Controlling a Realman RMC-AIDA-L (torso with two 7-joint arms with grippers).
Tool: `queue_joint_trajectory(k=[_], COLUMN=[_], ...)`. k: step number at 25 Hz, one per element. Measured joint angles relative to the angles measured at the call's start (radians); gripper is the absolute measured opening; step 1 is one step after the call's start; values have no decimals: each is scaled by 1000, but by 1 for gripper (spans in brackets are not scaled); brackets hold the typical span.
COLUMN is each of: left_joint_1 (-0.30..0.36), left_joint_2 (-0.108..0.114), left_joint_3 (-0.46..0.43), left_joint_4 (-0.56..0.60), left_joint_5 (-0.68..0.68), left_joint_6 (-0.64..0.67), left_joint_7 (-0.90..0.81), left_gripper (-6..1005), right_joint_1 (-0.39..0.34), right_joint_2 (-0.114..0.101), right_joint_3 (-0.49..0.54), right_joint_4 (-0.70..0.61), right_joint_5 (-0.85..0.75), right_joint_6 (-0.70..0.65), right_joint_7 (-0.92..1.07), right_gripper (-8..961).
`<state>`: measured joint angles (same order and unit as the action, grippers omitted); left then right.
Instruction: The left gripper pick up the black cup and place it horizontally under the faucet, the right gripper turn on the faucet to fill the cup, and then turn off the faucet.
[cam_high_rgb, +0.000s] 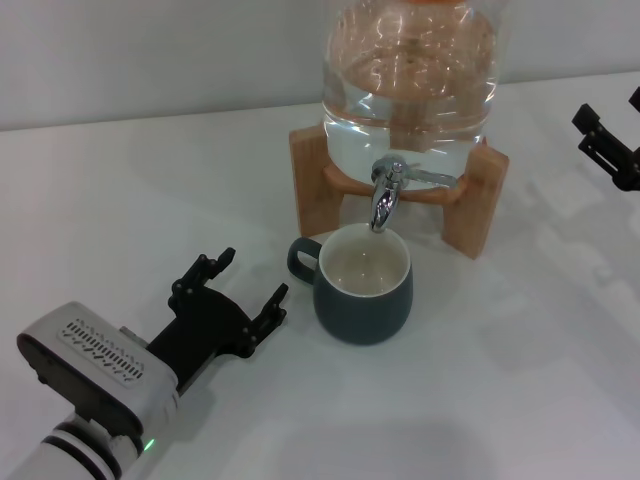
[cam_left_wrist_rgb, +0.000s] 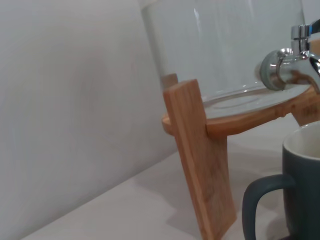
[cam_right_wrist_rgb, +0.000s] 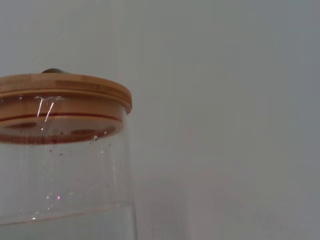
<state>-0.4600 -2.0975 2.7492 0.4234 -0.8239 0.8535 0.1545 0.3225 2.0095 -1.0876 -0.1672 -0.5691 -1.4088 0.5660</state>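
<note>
The dark blue-grey cup (cam_high_rgb: 362, 283) stands upright on the white table under the spout of the chrome faucet (cam_high_rgb: 388, 192), its handle toward my left gripper. Its cream inside looks empty. My left gripper (cam_high_rgb: 244, 287) is open and empty, just left of the cup and apart from it. The cup's handle (cam_left_wrist_rgb: 260, 200) and the faucet (cam_left_wrist_rgb: 292, 57) also show in the left wrist view. My right gripper (cam_high_rgb: 608, 143) is at the far right edge, well away from the faucet lever; only its dark tips show.
A big clear water jug (cam_high_rgb: 410, 75) sits on a tan wooden stand (cam_high_rgb: 470, 200) behind the cup. The jug's wooden lid (cam_right_wrist_rgb: 65, 87) shows in the right wrist view. A white wall stands behind.
</note>
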Motion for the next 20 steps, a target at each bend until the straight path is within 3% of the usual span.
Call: queue_joint_trajectory(k=[12, 20], left_joint_1=[1, 5], left_joint_2=[4, 4], left_joint_3=[-25, -81], left_joint_4=[-19, -73], left_joint_5=[0, -1], left_joint_6=[4, 78], left_joint_7=[1, 2], left_gripper=[773, 773], right_joint_1=[2, 3], right_joint_2=[0, 0], right_joint_3=[-9, -13], right_joint_4=[0, 0], right_joint_5=[0, 0], right_joint_6=[16, 38], right_joint_7=[0, -3], right_gripper=[862, 862])
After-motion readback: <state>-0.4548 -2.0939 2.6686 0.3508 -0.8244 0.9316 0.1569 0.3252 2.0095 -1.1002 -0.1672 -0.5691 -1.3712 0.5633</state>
